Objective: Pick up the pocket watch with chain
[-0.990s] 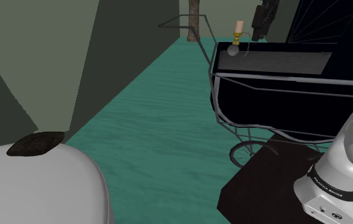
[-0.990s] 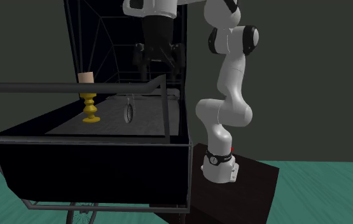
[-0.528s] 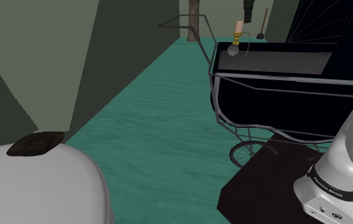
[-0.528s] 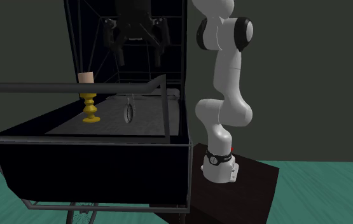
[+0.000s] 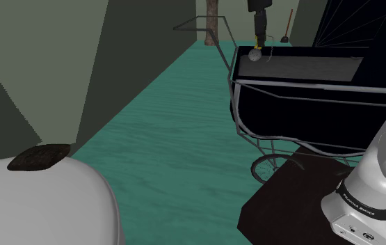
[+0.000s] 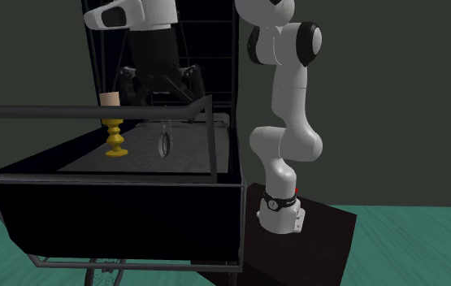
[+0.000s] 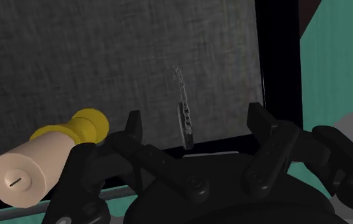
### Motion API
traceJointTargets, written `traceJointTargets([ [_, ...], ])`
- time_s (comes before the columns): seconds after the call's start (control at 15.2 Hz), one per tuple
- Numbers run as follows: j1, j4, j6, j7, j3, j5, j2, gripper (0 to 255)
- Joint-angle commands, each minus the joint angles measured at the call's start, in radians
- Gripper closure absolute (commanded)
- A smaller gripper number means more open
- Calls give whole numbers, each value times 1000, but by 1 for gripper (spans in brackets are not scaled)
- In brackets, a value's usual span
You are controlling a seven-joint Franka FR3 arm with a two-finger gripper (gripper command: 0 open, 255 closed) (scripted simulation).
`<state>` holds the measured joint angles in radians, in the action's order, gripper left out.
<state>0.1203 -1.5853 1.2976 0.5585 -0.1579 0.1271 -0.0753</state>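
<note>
The pocket watch (image 7: 186, 125) stands on edge on the grey bed (image 7: 73, 57) of a dark baby carriage, its chain (image 7: 179, 81) trailing away from it. My gripper (image 7: 197, 127) hangs open above it, with the watch between the two fingers and neither touching it. In the second exterior view the gripper (image 6: 160, 93) is a short way above the watch (image 6: 165, 145). In the shoulder view the watch (image 5: 254, 56) is a small grey disc at the carriage's far end, below the gripper (image 5: 259, 33).
A cream candle on a yellow holder (image 6: 115, 134) stands close beside the watch, next to one finger (image 7: 133, 130). The carriage's handle bar (image 6: 93, 111) and side rails (image 6: 214, 138) ring the bed. The arm's stand (image 6: 313, 236) sits on teal floor (image 5: 177, 139).
The gripper has swung toward the second exterior view's left and come down, from beside the hood to over the watch. The watch and candle have not moved.
</note>
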Motion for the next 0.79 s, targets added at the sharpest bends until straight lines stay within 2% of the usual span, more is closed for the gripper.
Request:
traceJointTargets([
  [0.0,-5,-6,4,2,-7,0,20,255],
  [0.53,-12,-13,14,18,-16,3,21,255],
  [0.73,-10,28,-23,8,-4,0,27,255],
])
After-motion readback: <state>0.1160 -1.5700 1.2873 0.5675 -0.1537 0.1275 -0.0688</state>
